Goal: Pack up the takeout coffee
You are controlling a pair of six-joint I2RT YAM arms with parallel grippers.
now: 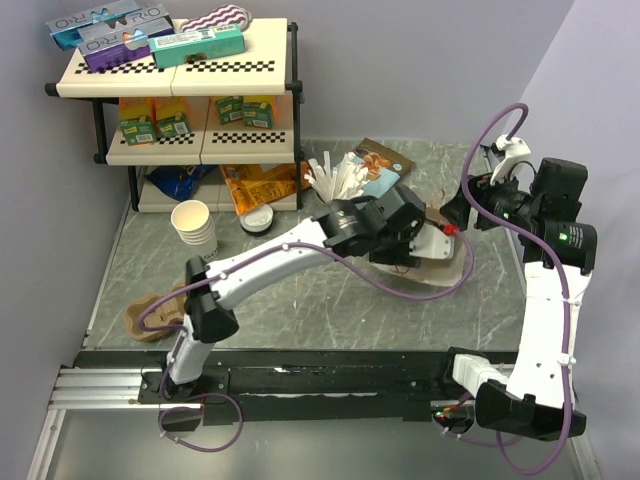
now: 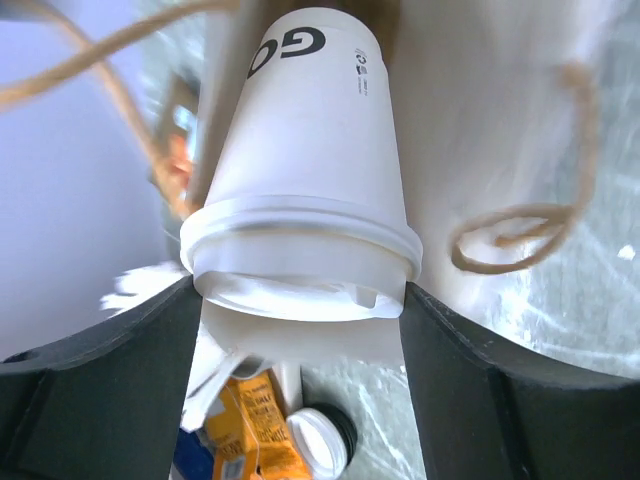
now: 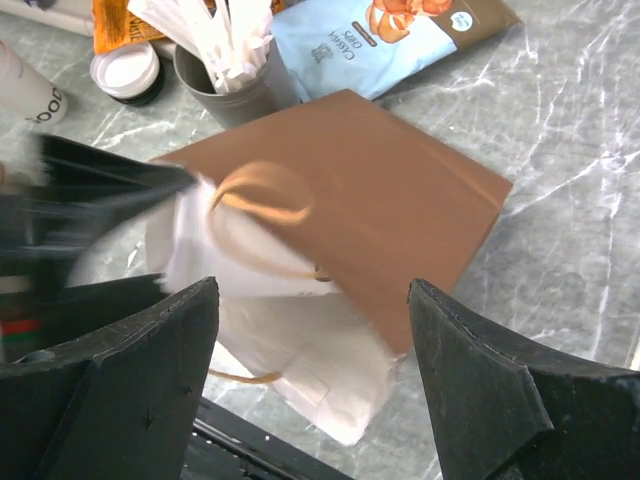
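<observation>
The takeout coffee, an off-white paper cup with a white sip lid, lies sideways in my left gripper. Both black fingers press on the lid's rim. The cup's base points into the white mouth of the brown paper bag, between its rope handles. In the top view my left gripper sits at the bag, and the cup is hidden there. My right gripper hangs open above the bag, which is open, and nothing is between its fingers. It shows in the top view as the right gripper, just right of the left one.
Behind the bag stand a grey straw holder, a blue and brown snack pouch, loose white lids on a dark base, a stack of lidless cups and a shelf rack. A cardboard cup carrier lies at the left.
</observation>
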